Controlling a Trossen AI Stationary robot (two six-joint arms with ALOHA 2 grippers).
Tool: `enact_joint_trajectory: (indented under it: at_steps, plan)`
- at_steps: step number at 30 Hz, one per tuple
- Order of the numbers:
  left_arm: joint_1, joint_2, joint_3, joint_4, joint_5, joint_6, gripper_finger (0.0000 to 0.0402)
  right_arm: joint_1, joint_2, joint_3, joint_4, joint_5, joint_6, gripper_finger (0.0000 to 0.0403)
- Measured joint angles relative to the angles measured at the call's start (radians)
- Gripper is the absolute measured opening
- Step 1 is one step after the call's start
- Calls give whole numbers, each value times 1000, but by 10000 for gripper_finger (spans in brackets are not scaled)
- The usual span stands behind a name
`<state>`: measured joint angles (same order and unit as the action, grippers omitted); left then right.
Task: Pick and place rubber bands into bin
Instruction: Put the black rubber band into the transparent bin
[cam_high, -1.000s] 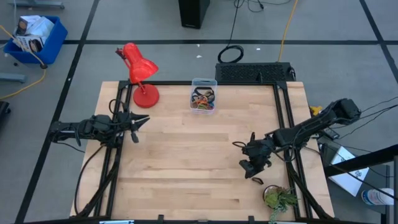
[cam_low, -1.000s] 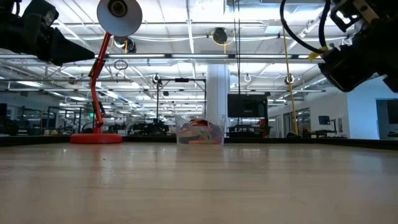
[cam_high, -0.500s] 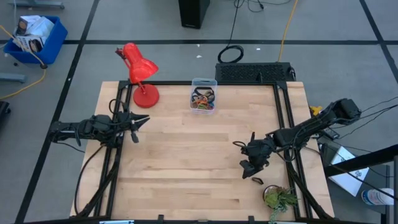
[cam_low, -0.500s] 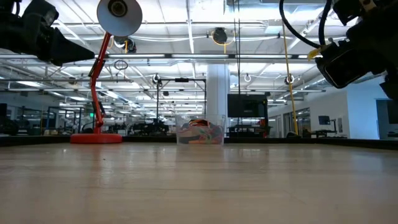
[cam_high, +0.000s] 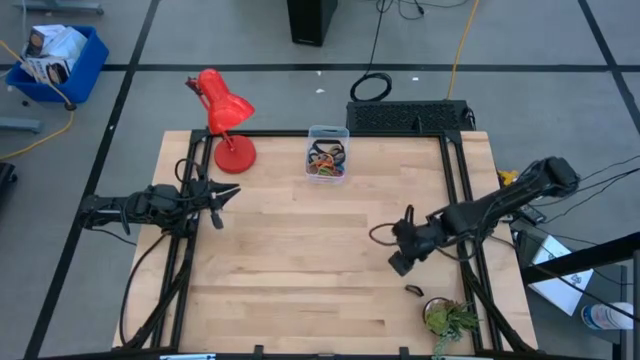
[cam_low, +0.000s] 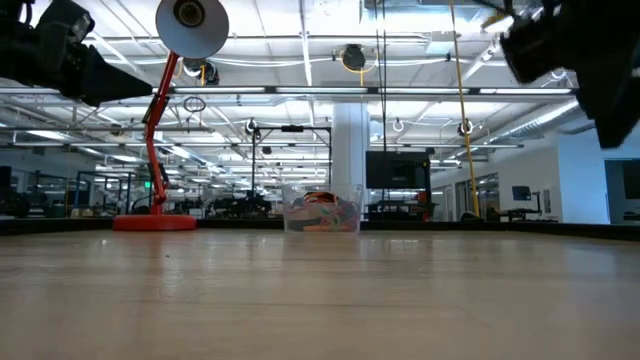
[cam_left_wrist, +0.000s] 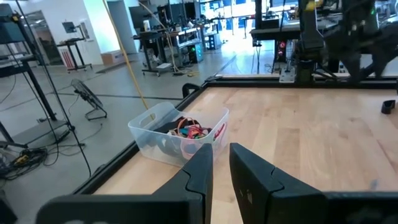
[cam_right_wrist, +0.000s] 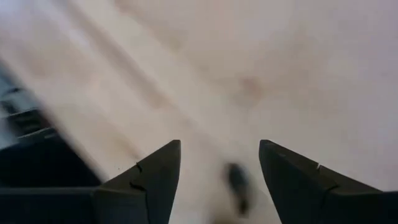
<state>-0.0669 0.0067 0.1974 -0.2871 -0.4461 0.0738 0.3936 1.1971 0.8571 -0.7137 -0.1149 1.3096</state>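
Both arms matte black, chunky jointed links, black cables looped alongside. Left gripper (cam_left_wrist: 221, 163): two flat, tapering black fingers, narrow gap. Right gripper (cam_right_wrist: 220, 163): two wedge-shaped black fingers, wide gap. No visible markings.

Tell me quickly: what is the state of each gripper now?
Left gripper: fingers nearly together, holding nothing.
Right gripper: open, empty, above the table.

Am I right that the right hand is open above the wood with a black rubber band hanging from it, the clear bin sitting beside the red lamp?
Not quite: the right hand is open and empty. The high view shows the black rubber band lying on the table. The bin sits beside the red lamp.
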Motion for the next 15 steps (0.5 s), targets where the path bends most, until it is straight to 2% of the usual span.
enact_joint_trajectory:
  at_steps: [3,7,10,15]
  plan:
    - [0,0,0,0,0,2,63,55,37,116,-199,100,3,215]
    - [0,0,0,0,-1,4,63,114,125,188,-315,110,-2,215]
    - [0,0,0,0,-1,4,63,157,221,217,-307,78,-50,214]
    - [0,0,0,0,-2,8,63,204,372,247,-298,-38,-65,214]
